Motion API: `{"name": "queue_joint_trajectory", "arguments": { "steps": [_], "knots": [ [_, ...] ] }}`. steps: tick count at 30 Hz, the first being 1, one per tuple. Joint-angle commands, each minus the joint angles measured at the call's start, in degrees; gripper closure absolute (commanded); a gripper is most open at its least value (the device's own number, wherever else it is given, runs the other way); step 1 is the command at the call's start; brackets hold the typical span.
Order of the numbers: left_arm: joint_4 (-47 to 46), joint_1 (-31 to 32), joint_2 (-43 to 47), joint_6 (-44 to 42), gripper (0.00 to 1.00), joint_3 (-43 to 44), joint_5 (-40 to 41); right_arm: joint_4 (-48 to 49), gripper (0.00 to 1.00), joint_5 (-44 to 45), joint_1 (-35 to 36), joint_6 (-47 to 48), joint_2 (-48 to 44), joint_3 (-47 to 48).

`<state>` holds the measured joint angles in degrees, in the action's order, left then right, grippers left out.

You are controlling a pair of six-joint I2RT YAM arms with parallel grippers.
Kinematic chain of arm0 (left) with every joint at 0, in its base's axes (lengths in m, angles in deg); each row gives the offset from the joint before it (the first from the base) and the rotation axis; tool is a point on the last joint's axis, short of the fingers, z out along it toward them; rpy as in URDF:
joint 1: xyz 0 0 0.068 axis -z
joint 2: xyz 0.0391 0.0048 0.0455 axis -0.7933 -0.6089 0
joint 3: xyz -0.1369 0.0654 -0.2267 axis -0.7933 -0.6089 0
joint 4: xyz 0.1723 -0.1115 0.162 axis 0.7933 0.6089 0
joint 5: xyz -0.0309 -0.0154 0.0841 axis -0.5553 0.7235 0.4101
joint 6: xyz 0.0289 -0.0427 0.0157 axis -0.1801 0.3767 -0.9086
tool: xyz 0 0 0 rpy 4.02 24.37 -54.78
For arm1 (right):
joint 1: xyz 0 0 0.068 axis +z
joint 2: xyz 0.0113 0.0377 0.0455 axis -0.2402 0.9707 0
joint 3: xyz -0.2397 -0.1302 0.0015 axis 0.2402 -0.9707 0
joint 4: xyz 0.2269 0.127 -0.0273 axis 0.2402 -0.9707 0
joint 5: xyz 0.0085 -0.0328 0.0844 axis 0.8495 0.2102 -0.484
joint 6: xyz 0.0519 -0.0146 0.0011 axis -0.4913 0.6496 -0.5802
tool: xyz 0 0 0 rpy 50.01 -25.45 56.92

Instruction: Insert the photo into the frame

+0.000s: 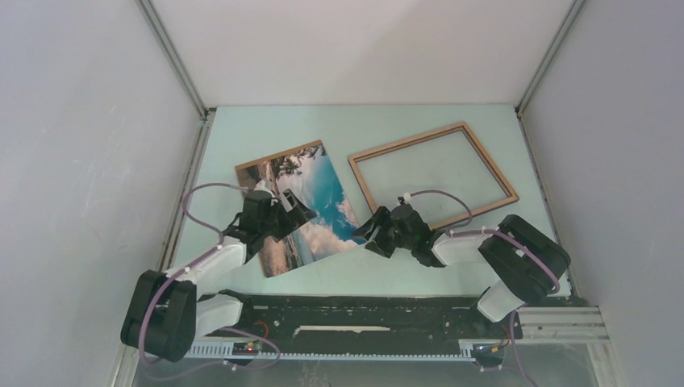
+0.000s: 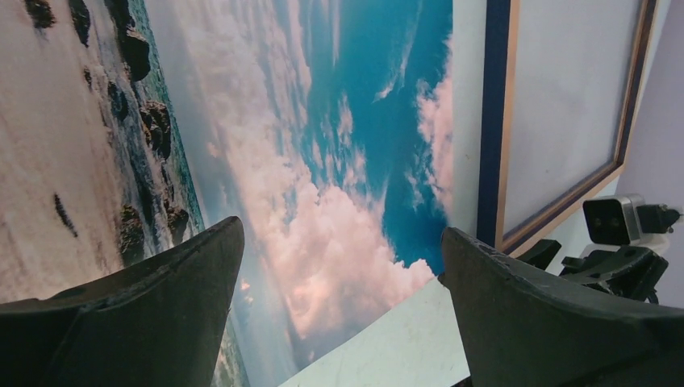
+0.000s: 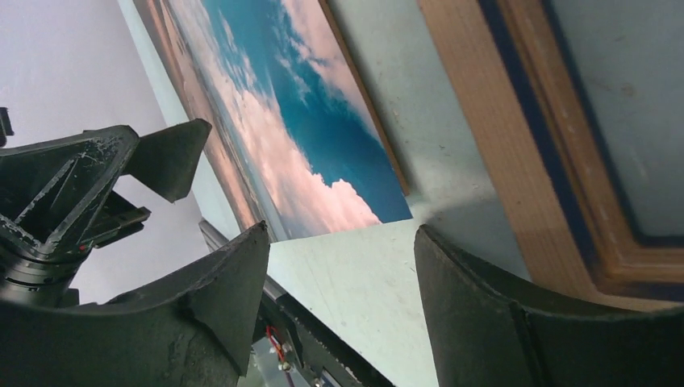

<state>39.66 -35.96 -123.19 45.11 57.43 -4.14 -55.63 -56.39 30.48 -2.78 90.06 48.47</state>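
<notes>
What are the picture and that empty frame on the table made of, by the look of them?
The photo looks like a thin print, perhaps paper or card, with a slightly glossy face: it lies flat and the sky shows a soft sheen. A brown strip along its far edge may be a backing board. The frame looks like light, matte wood: thin tan bars. Whether glass fills it I cannot tell; the table shows through.

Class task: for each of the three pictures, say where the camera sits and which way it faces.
Top external: above and behind the arms, facing down on the table; both arms show.
Left wrist: on the left tool, facing the photo; both fingers show.
Right wrist: on the right tool, facing the table between photo and frame; both fingers show.
Shared: photo and frame appear in all views.
</notes>
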Motion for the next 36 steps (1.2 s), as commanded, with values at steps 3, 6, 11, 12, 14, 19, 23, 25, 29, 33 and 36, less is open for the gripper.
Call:
{"name": "queue_joint_trajectory", "arguments": {
  "steps": [3, 6, 11, 12, 14, 19, 23, 25, 29, 33, 36],
  "knots": [
    [-6.1, 0.4, -4.3, 3.6, 0.01, -0.7, -2.6, 0.0, 0.25, 4.8, -0.7, -0.6, -2.1, -2.3],
    [-5.9, 0.4, -4.0, 4.2, 0.01, -0.4, -2.7, 4.3, 0.26, 1.6, -1.4, -1.3, 0.5, -1.6],
    [-7.8, 0.3, -8.1, 6.7, 0.01, 0.3, -6.6, 7.8, 0.26, 0.1, -1.6, -2.3, 1.7, -1.4],
    [-8.6, 0.3, -9.2, 7.3, 0.01, 0.1, -7.3, 8.9, 0.26, -0.1, -1.7, -2.2, 1.6, -1.4],
    [-9.4, 0.3, -10.2, 8.3, 0.03, 0.2, -7.9, 10.1, 0.26, -0.5, -1.7, -2.0, 1.2, -1.4],
    [-9.0, 0.3, -10.5, 8.1, 0.04, 0.4, -7.3, 9.5, 0.26, -0.2, -1.8, -0.9, -3.3, -1.4],
    [-8.7, 0.4, -10.4, 8.0, 0.04, 0.4, -7.1, 6.5, 0.26, 0.2, -1.6, 0.9, -5.9, 0.6],
    [-8.8, 0.3, -10.4, 8.0, 0.04, 0.5, -7.1, 5.8, 0.26, 0.1, -1.6, 1.6, -5.0, 2.3],
    [-9.0, 0.3, -10.3, 7.9, 0.05, 0.4, -7.0, 9.3, 0.26, -1.2, -1.8, 1.1, -0.2, 4.7],
    [-9.9, 0.3, -9.0, 7.5, 0.05, -0.7, -6.1, 10.4, 0.29, -0.9, -1.7, 0.4, 4.4, 7.3],
    [-10.1, 0.3, -7.3, 6.5, 0.04, -1.1, -4.9, 8.7, 0.32, 1.1, -1.7, 1.0, 6.4, 9.1]
  ]
}}
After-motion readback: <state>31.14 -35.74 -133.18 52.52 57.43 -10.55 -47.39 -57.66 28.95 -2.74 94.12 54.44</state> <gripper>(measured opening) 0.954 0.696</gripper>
